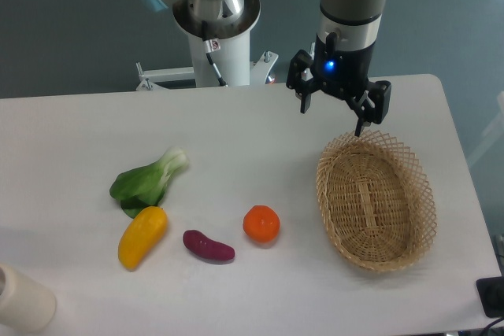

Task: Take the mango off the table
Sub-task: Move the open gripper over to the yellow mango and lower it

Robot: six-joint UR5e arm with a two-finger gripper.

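Observation:
The mango [142, 236] is an elongated yellow fruit shading to orange, lying on the white table [236, 131] at the front left, just below some leafy greens. My gripper [333, 119] hangs far off to the right, above the back rim of a wicker basket, with its two black fingers spread apart and nothing between them. A blue light glows on its body. The mango and the gripper are well apart.
A bok choy [148, 181] touches the mango's upper end. A purple sweet potato [208, 245] and a round orange [261, 224] lie to its right. An oval wicker basket [376, 201] sits at the right. A white cylinder [22, 300] stands at the front left corner.

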